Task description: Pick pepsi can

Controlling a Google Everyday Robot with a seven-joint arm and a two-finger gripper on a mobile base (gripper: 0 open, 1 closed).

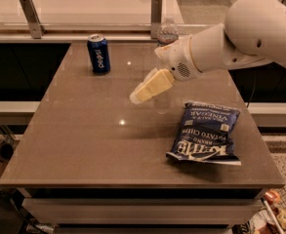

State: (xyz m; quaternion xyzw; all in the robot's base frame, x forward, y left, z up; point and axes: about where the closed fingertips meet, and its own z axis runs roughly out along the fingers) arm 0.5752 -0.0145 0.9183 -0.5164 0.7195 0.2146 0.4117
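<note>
The small dark-blue metal pepsi can (99, 53) stands upright, not yet grasped, near the far left corner of the brown surface (84, 140). The cream tool (141, 93) hovers mid-surface, well apart from it; whether its jaws are apart or together I cannot tell. Reach, grip and lift remain. Between them the way looks open; the clear plastic bottle (167, 32) and flat blue chip bag (206, 133) sit aside.

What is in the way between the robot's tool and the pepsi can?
Nothing visible. Only bare table lies between the tool, above the table's middle, and the pepsi can at the far left. The water bottle and chip bag sit off to the right.
</note>
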